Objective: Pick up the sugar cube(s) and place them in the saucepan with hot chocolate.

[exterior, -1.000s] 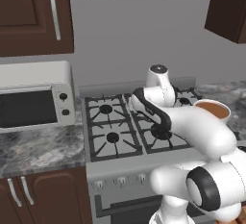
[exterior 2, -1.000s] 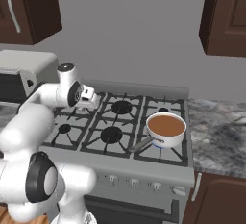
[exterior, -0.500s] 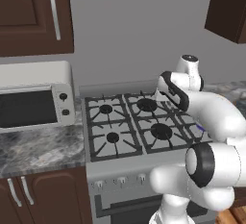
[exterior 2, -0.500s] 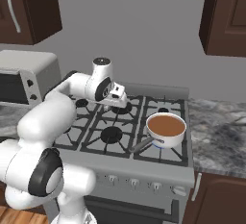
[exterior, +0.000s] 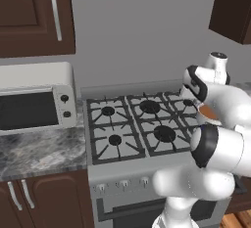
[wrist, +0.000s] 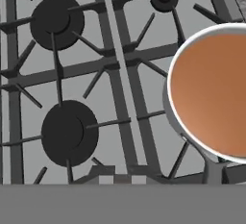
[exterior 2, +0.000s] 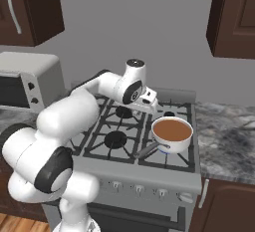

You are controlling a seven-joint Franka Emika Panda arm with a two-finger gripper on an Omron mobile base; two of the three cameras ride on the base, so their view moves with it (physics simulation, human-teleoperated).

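Note:
The saucepan with hot chocolate [exterior 2: 172, 131] stands on the stove's front right burner, handle pointing toward the front left. Its grey rim and brown liquid lie at the right in the hand view [wrist: 211, 91], and it peeks out behind my arm in the left base view [exterior: 208, 112]. My gripper [exterior 2: 151, 102] hovers over the stove just left of and behind the pan, pointing down. In the hand view the gripper [wrist: 122, 177] is shut, with a small pale piece, the sugar cube [wrist: 107, 180], showing between its tips.
A white toaster oven [exterior: 34, 97] sits on the marble counter left of the stove. More marble counter [exterior 2: 224, 136] lies right of the pan. Bare burner grates [wrist: 62, 131] lie below the hand, and dark cabinets and a hood hang overhead.
My arm has swung right across the stove, from over the left burners to beside the saucepan. The gripper has stayed shut throughout.

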